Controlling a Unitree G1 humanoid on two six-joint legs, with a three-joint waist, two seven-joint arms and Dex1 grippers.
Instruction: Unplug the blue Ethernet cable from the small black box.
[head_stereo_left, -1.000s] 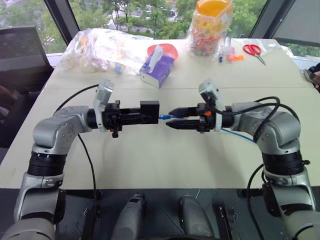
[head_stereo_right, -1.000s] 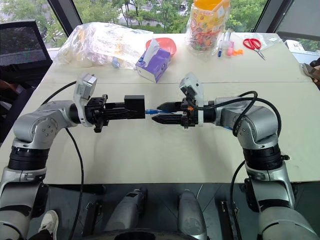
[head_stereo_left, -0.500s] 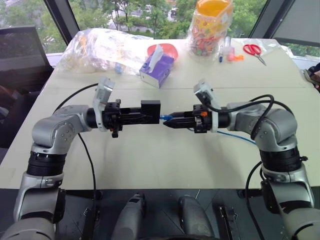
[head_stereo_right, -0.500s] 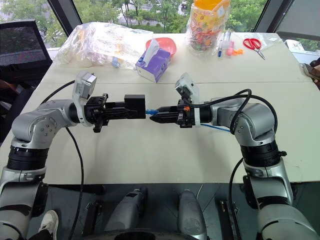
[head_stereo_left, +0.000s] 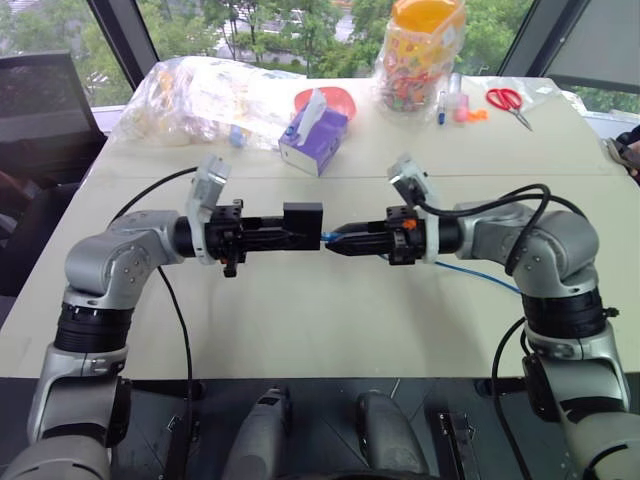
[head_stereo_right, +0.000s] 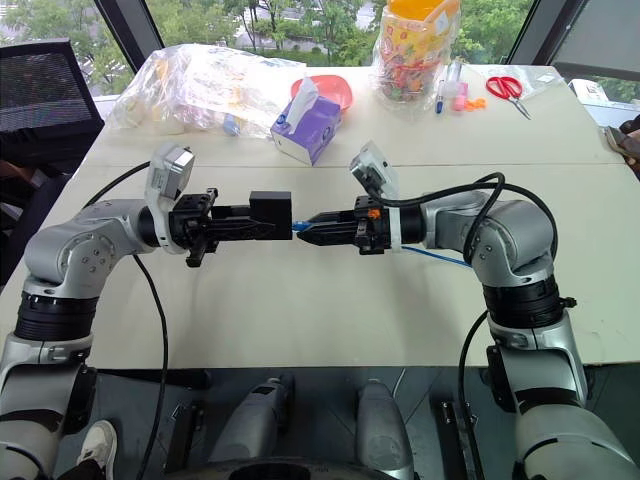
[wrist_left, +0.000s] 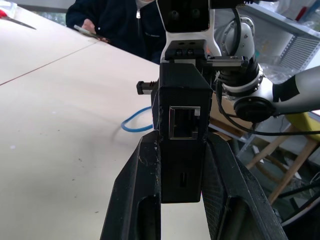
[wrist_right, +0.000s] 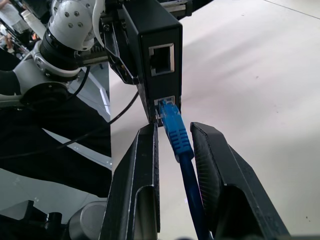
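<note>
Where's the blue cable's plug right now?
Mid-scene above the table: the plug still sits in the lower port of the black box held by the left gripper, between the right gripper's fingers.

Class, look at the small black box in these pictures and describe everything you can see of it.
The black box is a matte, plastic-looking block held above the table, clamped by the shut left gripper. One face shows two ports: the upper is empty, the lower holds the plug of the blue cable. The right gripper has a finger on each side of that plug; whether it grips the plug is unclear.
</note>
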